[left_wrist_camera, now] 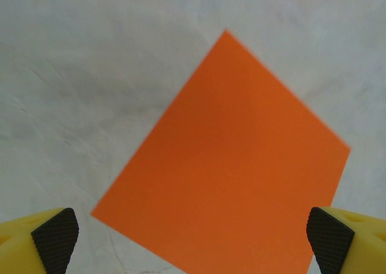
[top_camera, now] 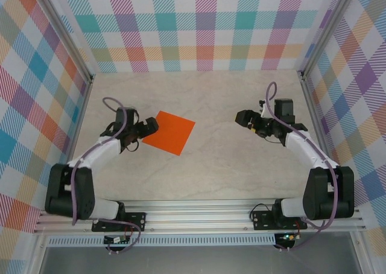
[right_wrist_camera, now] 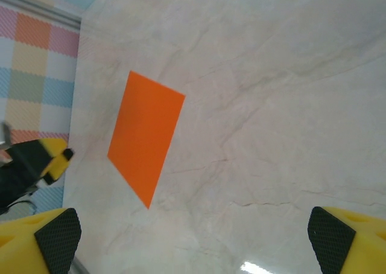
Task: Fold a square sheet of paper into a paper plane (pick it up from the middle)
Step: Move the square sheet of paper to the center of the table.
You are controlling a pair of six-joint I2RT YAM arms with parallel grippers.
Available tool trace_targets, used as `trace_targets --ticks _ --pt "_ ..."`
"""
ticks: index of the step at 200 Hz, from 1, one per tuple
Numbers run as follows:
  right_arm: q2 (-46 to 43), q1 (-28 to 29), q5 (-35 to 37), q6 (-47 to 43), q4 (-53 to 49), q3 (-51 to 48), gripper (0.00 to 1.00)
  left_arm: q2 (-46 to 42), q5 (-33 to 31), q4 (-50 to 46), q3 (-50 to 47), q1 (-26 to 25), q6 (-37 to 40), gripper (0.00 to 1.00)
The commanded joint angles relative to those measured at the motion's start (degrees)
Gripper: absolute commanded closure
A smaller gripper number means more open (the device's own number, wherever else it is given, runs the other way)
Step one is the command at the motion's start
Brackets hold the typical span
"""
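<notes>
The square sheet of paper (top_camera: 169, 133) lies flat and unfolded on the table, bright orange, turned like a diamond. My left gripper (top_camera: 149, 127) hovers at its left corner, open, with nothing between the fingers. From the left wrist the paper (left_wrist_camera: 232, 165) spans the gap between the two pads (left_wrist_camera: 55, 239). My right gripper (top_camera: 246, 118) stands open well to the right of the sheet, over bare table. The right wrist sees the paper (right_wrist_camera: 146, 135) far off at the left, beside the left gripper (right_wrist_camera: 42, 159).
The table top (top_camera: 211, 171) is pale marble-patterned. Checked walls (top_camera: 199, 26) close it in at the back and both sides, with metal posts (top_camera: 84, 75) at the corners. A rail (top_camera: 199, 216) carrying the arm bases runs along the near edge.
</notes>
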Motion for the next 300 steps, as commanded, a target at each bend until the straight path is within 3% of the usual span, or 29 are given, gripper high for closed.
trace_targets --ticks 1,54,80,120,182,209,256,300 --pt "0.17 3.5 -2.27 1.04 -1.23 0.67 0.0 7.61 0.28 -9.27 7.87 -3.69 1.27 0.0" --pt "0.5 6.4 -0.6 2.71 -1.01 -0.74 0.0 22.75 0.51 -11.17 16.72 -8.19 0.87 0.0" --pt "0.36 6.47 0.98 1.47 -3.3 -1.73 0.0 24.96 0.28 -12.55 17.16 -11.3 -1.61 0.0" --pt "0.81 6.41 6.45 0.08 -7.27 -2.29 0.0 23.73 1.29 -11.37 12.32 -16.34 -11.65 0.0" --pt "3.14 6.47 7.72 1.4 -9.41 -2.51 0.0 15.85 -0.76 -6.43 6.21 -28.07 -30.0 0.0" --pt "2.58 6.4 6.24 2.5 -9.28 -3.31 0.0 12.54 -3.14 -4.31 6.02 -32.22 -32.93 0.0" --pt "1.5 7.57 0.63 5.21 -7.27 -1.91 0.08 -1.64 -16.22 -13.88 4.9 -32.22 -31.85 0.0" --pt "7.63 15.66 2.6 7.13 -7.08 5.28 0.14 -16.5 -22.84 -15.3 -4.49 -28.42 -31.45 0.0"
